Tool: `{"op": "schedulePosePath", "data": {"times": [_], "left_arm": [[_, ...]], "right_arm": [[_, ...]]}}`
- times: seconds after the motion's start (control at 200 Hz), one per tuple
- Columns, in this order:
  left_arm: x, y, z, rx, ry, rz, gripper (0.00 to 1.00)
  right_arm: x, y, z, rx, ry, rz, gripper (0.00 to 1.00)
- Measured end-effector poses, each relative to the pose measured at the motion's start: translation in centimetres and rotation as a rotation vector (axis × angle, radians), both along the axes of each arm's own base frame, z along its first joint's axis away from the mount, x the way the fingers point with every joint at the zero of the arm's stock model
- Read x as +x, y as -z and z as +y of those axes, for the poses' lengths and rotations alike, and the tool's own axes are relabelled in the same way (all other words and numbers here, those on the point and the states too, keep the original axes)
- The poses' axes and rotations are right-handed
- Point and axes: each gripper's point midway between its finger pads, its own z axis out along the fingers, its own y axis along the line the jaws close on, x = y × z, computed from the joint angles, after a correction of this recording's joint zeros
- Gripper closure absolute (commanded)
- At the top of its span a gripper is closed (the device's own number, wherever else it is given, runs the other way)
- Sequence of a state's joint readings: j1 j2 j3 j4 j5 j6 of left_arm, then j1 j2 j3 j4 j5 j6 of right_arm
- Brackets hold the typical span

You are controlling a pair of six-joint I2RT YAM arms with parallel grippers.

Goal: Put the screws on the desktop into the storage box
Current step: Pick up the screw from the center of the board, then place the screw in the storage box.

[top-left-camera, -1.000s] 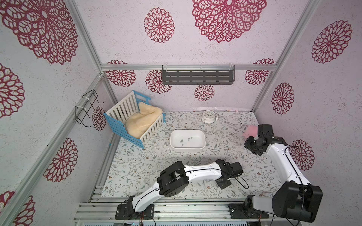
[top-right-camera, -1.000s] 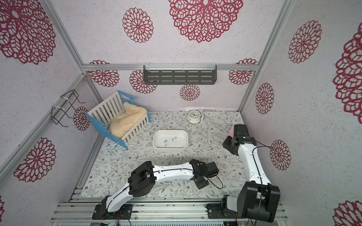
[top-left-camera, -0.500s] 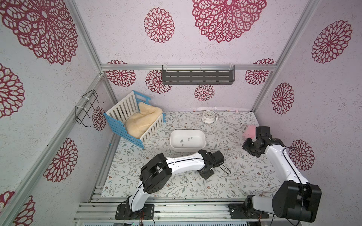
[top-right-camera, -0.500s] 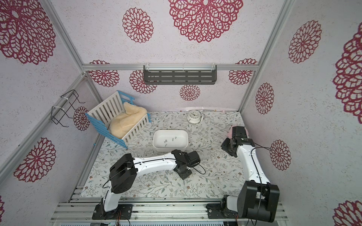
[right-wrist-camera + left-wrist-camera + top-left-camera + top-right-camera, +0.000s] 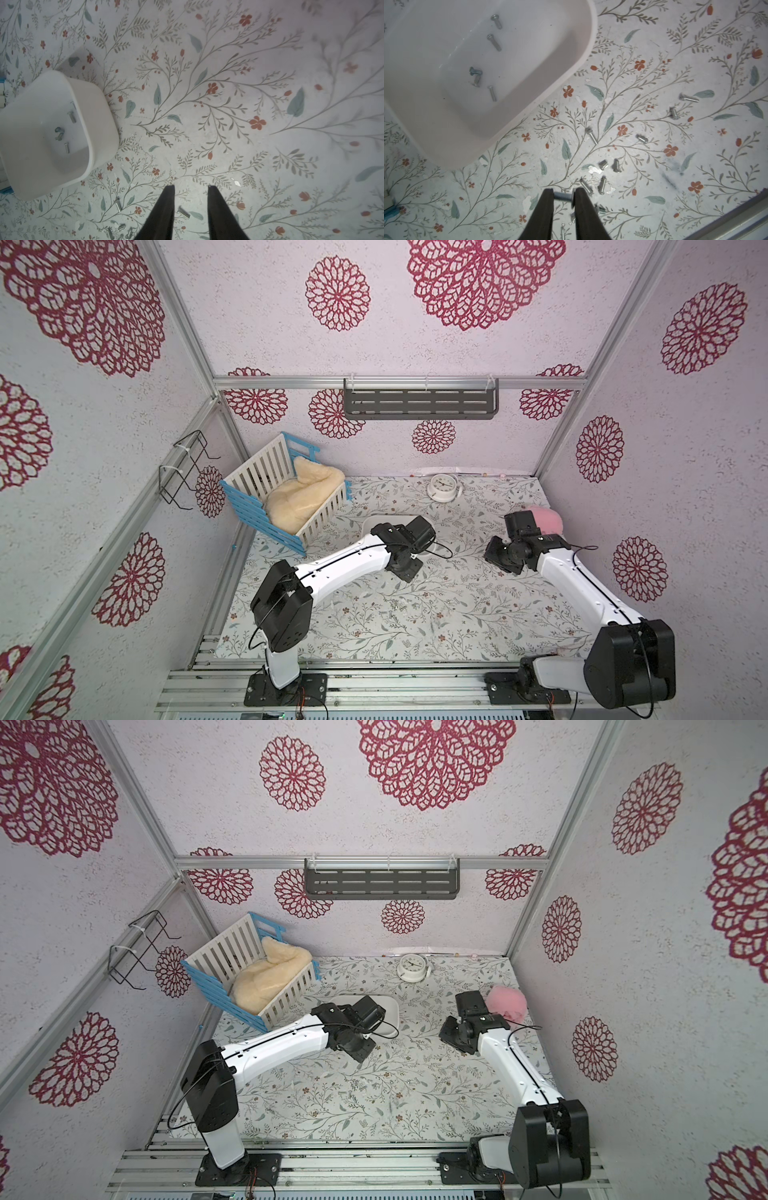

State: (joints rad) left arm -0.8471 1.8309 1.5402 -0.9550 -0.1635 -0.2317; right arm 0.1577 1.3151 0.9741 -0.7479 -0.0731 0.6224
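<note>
The left arm's black fingers (image 5: 550, 199) pinch one tiny silver-grey metal screw (image 5: 563, 196); the right arm's black fingers (image 5: 169, 199) stand apart, empty. Five screws (image 5: 494, 42) lie in the white plastic storage box (image 5: 577, 41), far centre; at least eight loose screws (image 5: 591, 136) scatter on the vine-printed tabletop (image 5: 654, 187) nearer. Walls (image 5: 249, 323) carry red medallions (image 5: 336, 294).

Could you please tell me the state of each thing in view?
Left gripper: shut on one screw.
Right gripper: open, empty.
Box: upright, holds five screws.
Other screws: loose on the desktop.
Crate: holds a fleece.
</note>
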Motion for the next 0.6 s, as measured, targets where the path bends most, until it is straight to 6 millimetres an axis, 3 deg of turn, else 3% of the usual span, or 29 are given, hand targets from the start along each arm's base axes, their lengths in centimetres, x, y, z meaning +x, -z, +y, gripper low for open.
{"op": "schedulePosePath", "data": {"times": [0.315,0.6], "left_arm": [[5.8,-1.9,4.3,-0.017,-0.14,-0.043,0.76],[9.5,0.1,5.6,0.001,-0.219,-0.016,0.75]], "right_arm": [[-3.4,2.0,6.2,0.038,-0.112,0.053,0.68],[-6.6,4.4,9.5,0.061,-0.185,0.103,0.67]]}}
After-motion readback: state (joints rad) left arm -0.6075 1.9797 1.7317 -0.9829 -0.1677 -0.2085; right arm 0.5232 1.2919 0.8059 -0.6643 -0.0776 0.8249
